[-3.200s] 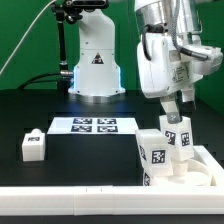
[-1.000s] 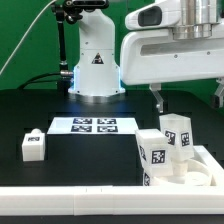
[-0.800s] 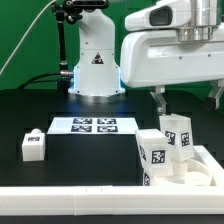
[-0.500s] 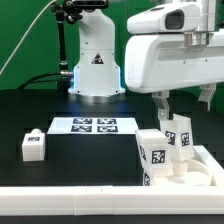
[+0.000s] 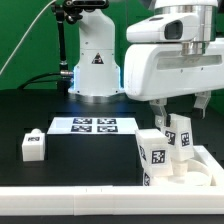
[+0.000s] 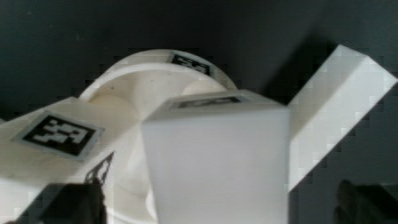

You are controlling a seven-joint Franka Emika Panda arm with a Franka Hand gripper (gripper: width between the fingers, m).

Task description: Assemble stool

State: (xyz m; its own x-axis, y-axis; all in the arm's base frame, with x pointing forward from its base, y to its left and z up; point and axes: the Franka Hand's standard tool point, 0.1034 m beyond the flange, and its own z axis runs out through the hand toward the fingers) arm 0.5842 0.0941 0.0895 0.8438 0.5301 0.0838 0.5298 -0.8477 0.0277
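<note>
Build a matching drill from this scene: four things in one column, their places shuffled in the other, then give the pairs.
1. loose leg
2. marker board
3. tool
4. seat

A. over the standing legs, open
B. flat on the table, mid-scene
C. alone at the exterior view's left
D. at the exterior view's right, carrying the standing legs

Pairs: 1-C, 2-B, 3-A, 4-D

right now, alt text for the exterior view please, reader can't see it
The white arm's open gripper hangs over two upright legs standing on the round stool seat at the exterior view's right. A third leg sits alone at that view's left on the black table, beside the marker board.
</note>
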